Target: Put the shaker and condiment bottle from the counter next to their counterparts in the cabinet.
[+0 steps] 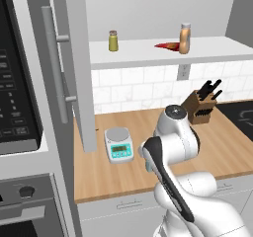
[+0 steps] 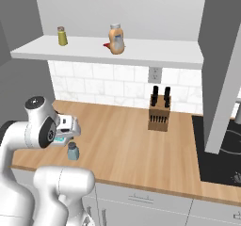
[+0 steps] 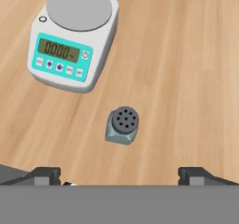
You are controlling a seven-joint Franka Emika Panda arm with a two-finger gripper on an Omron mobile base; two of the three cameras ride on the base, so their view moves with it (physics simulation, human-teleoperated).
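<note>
The shaker (image 3: 122, 125), a small blue-grey jar with a dark holed cap, stands upright on the wood counter (image 1: 99, 177), just in front of the scale. My gripper (image 3: 121, 176) hangs above it, open, with nothing between its fingers. From the right base view the shaker (image 2: 72, 151) sits right under my hand. Up in the cabinet, the orange condiment bottle (image 1: 185, 38) stands on the white shelf (image 1: 148, 53) against the lying red pointed item (image 1: 167, 45). The olive-yellow jar (image 1: 113, 40) stands alone further left.
A digital scale (image 1: 118, 144) sits near the open grey cabinet door (image 1: 74, 58) with its bar handle (image 1: 54, 63). A knife block (image 1: 202, 105) stands by the tiled wall. A black cooktop (image 2: 221, 149) lies to the right, a microwave (image 1: 15, 83) to the left.
</note>
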